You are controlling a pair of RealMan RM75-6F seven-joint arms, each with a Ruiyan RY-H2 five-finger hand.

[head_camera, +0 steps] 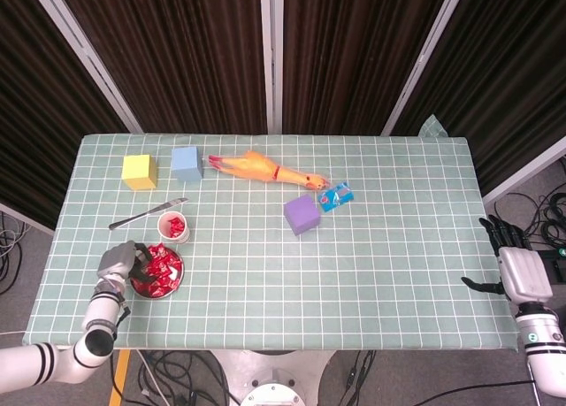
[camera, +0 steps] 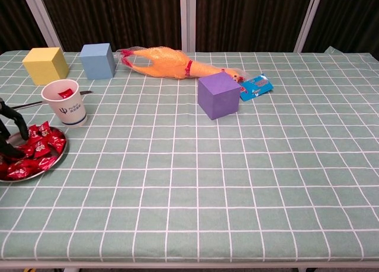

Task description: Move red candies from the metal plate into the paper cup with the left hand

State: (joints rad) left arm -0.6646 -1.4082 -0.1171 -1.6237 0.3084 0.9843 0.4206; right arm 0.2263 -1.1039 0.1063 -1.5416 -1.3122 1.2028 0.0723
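A metal plate (head_camera: 177, 286) heaped with red candies (head_camera: 162, 269) sits near the table's front left; the chest view shows its rim (camera: 60, 155) and the candies (camera: 39, 144). Just behind it stands the white paper cup (head_camera: 172, 226), with a red candy inside (camera: 65, 94). My left hand (head_camera: 119, 262) hangs over the plate's left rim, its dark fingers (camera: 16, 125) apart and reaching down onto the candies. I see nothing lifted in it. My right hand (head_camera: 511, 266) hovers off the table's right edge, fingers spread, holding nothing.
A knife (head_camera: 146, 213) lies behind the cup. A yellow cube (head_camera: 139, 172), a blue cube (head_camera: 187, 164) and a rubber chicken (head_camera: 261, 168) line the back. A purple cube (head_camera: 302, 214) and a blue packet (head_camera: 336, 196) sit mid-table.
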